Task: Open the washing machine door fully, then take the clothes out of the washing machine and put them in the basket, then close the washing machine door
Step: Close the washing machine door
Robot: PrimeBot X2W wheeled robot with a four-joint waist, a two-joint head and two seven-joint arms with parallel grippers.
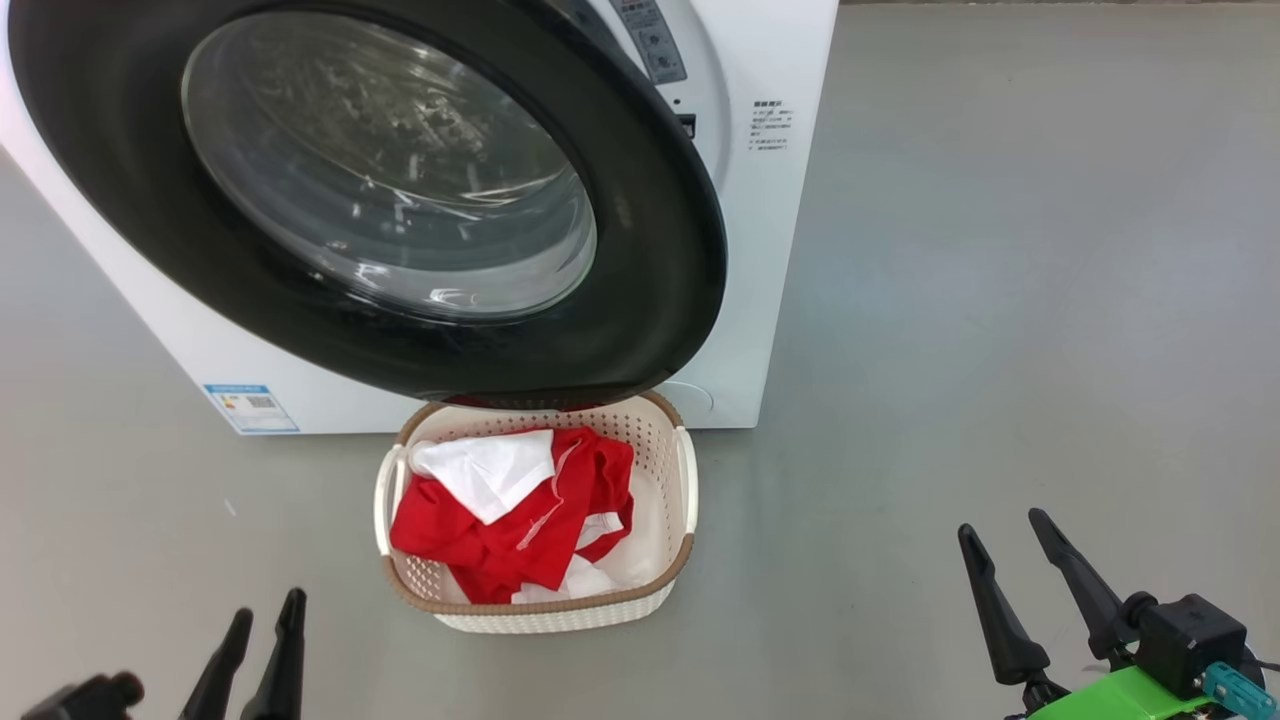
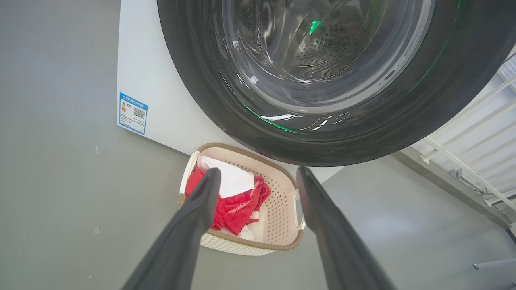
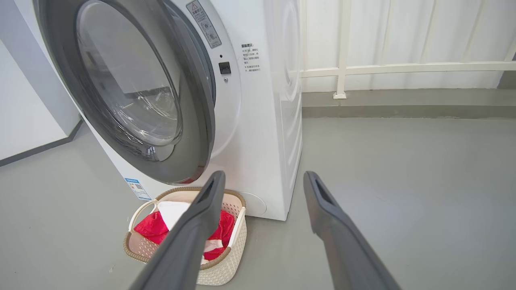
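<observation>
The washing machine (image 1: 770, 250) stands white and boxy ahead. The washing machine door (image 1: 640, 250), black-rimmed with a glass bowl, hangs ajar at a small angle over the opening. From the right wrist the door (image 3: 197, 121) shows a gap on its right side. Below it, on the floor, sits the cream basket (image 1: 686, 470) with the red and white clothes (image 1: 520, 520) piled inside. My left gripper (image 1: 268, 605) is low at the left, open and empty, short of the basket. My right gripper (image 1: 1000, 523) is at the lower right, open and empty.
Bare grey floor (image 1: 1000, 300) spreads to the right of the machine. A blue sticker (image 1: 250, 407) marks the machine's lower left front. A white railing (image 3: 342, 68) and curtain stand behind the machine, and a pale wall (image 3: 24, 100) is at its left.
</observation>
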